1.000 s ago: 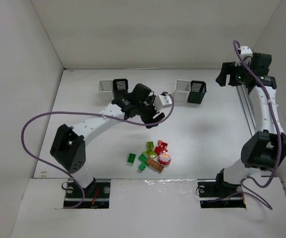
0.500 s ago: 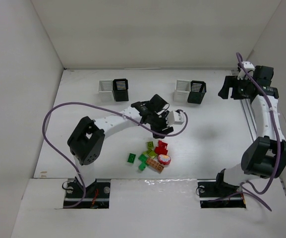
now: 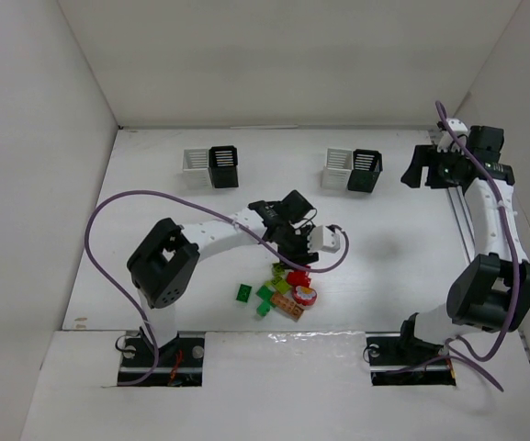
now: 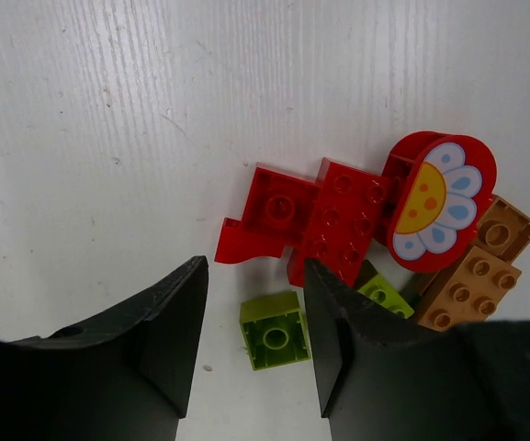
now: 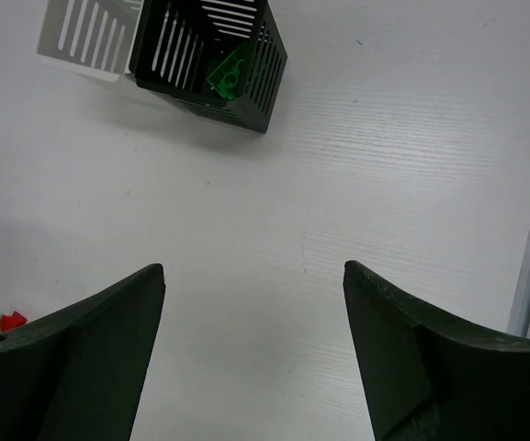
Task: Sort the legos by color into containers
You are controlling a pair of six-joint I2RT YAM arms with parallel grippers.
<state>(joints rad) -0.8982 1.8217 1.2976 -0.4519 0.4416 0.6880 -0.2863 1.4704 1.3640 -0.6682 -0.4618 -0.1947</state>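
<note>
While the white table (image 3: 154,230) fills the top view, let's count, big to small. Two arms: the left arm (image 3: 211,234) is bent in over the middle, and the right arm (image 3: 492,216) is stretched up the right edge.

Four bins stand at the back in two pairs. The left white bin (image 3: 194,162) is pressed against the left black bin (image 3: 222,166). Further right, the right white bin (image 3: 338,169) is pressed against the right black bin (image 3: 365,170).

Now the little stuff, heaped near the front centre. The left wrist view gives two red bricks (image 4: 283,216) side by side and one red flower piece (image 4: 441,200) leaning over them. Two orange bricks (image 4: 471,276) lie at the right. From above, three green bricks (image 3: 243,293) sit on the heap's left side. One more, the lone green brick (image 5: 226,75), lies inside the right black bin.

And the pincers! The right gripper (image 5: 253,276) has its jaws spread wide with nothing between them, hanging over bare table near that right pair.

The left gripper (image 4: 253,303) is down at the heap, jaws partly apart. Between them sits a yellow-green brick (image 4: 274,343). The right finger is just beside it and a strip of table shows on the other side, so it is not clamped. A second yellow-green brick (image 4: 384,296) peeks out past that right finger.
</note>
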